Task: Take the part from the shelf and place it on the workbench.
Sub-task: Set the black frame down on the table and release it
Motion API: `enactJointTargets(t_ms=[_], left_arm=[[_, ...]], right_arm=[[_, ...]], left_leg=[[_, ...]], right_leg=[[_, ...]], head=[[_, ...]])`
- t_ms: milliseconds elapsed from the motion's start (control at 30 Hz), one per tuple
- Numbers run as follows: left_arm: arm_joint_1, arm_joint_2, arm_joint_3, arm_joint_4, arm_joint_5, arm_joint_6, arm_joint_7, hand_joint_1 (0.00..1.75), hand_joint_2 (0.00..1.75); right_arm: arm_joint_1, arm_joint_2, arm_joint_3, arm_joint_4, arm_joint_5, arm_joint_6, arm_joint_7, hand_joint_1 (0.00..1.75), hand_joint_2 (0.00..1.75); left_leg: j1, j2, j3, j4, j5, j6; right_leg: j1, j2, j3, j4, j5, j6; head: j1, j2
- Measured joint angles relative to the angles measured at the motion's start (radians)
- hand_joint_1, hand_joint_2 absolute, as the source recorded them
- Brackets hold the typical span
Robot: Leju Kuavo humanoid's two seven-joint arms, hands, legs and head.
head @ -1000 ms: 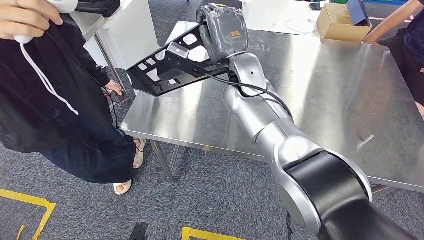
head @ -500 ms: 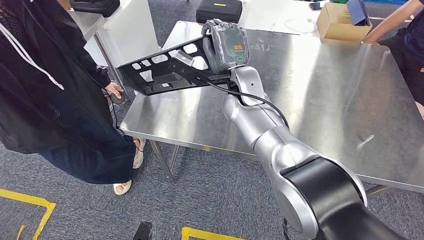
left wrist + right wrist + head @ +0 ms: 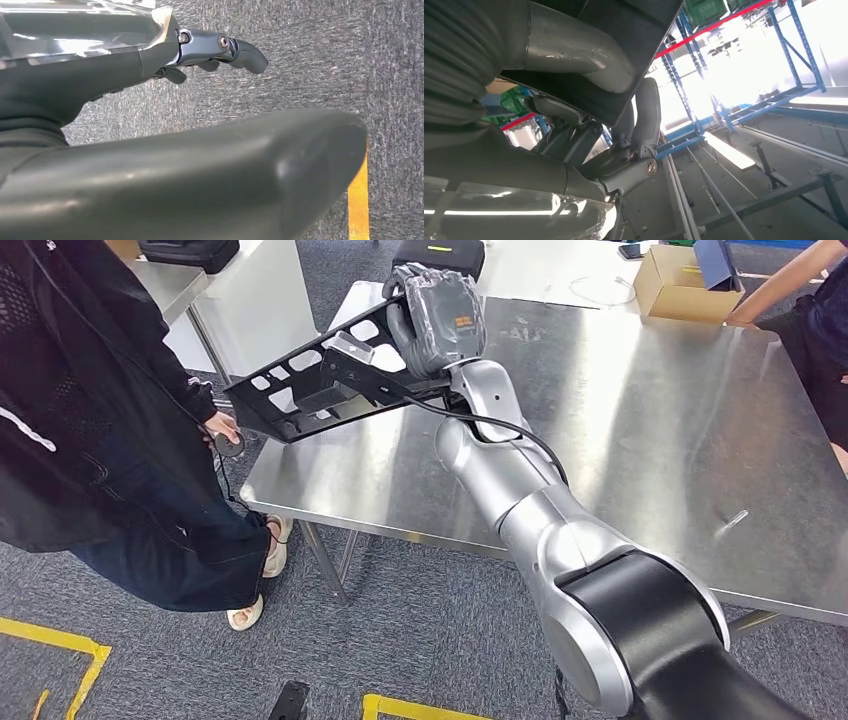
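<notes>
Right hand (image 3: 440,315) has its fingers wrapped tight round the black part (image 3: 310,385), which is still held over the table (image 3: 620,430) corner, so it's not set down yet.

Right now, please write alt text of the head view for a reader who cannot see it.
The robot's right hand holds a black perforated metal part above the corner of a steel workbench. A person in dark clothes stands beside the bench, and a cardboard box sits at its far side.
</notes>
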Motion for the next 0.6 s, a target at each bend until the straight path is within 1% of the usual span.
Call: enactJointTargets(t_ms=[367,400,433,467,500,567,600], left_arm=[[0.0,0.0,-0.003,0.0,-0.003,0.004,0.002,0.0,0.0],[0.0,0.0,-0.003,0.0,-0.003,0.006,0.003,0.0,0.0],[0.0,0.0,-0.003,0.0,-0.003,0.007,0.005,0.0,0.0],[-0.001,0.001,-0.003,0.0,-0.003,0.009,0.008,0.0,0.0],[-0.001,0.001,-0.003,0.0,-0.003,0.01,0.01,0.0,0.0],[-0.002,0.002,-0.002,0.0,-0.003,0.014,0.013,0.0,0.0],[-0.003,0.002,-0.002,0.0,-0.003,0.017,0.014,0.0,0.0]], right_arm=[[-0.01,-0.002,-0.008,-0.011,-0.011,0.018,0.014,1.75,1.75],[-0.01,-0.002,-0.008,-0.011,-0.01,0.019,0.014,1.75,1.75],[-0.011,-0.002,-0.008,-0.011,-0.01,0.019,0.014,1.75,1.75],[-0.011,-0.002,-0.008,-0.011,-0.01,0.019,0.015,1.75,1.75],[-0.012,-0.001,-0.008,-0.011,-0.009,0.019,0.015,1.75,1.75],[-0.016,0.0,-0.008,-0.012,-0.007,0.018,0.016,1.75,1.75],[-0.019,0.0,-0.008,-0.012,-0.007,0.018,0.017,1.75,1.75]], left_leg=[[0.0,0.0,0.0,0.0,0.0,0.0],[-0.001,0.0,-0.001,0.002,-0.002,0.002],[-0.002,0.0,-0.001,0.003,-0.004,0.005],[-0.003,0.0,-0.001,0.001,-0.007,0.011],[-0.004,0.0,-0.001,-0.003,-0.011,0.019],[0.0,0.0,0.017,-0.019,-0.011,0.034],[0.002,0.0,0.027,-0.024,-0.01,0.038]], right_leg=[[0.0,0.0,0.0,0.0,0.0,0.0],[-0.001,0.0,0.0,-0.001,0.0,0.001],[-0.003,0.0,0.001,-0.001,0.0,0.002],[-0.004,0.0,0.003,-0.001,0.002,0.007],[-0.005,0.0,0.006,0.003,0.007,0.013],[-0.004,0.0,0.003,0.017,0.007,0.024],[-0.005,0.0,-0.007,0.039,-0.005,0.024]], head=[[0.0,0.0],[0.0,0.0],[0.0,0.0],[-0.001,0.0],[0.0,0.0],[0.0,0.0],[0.001,0.0]])
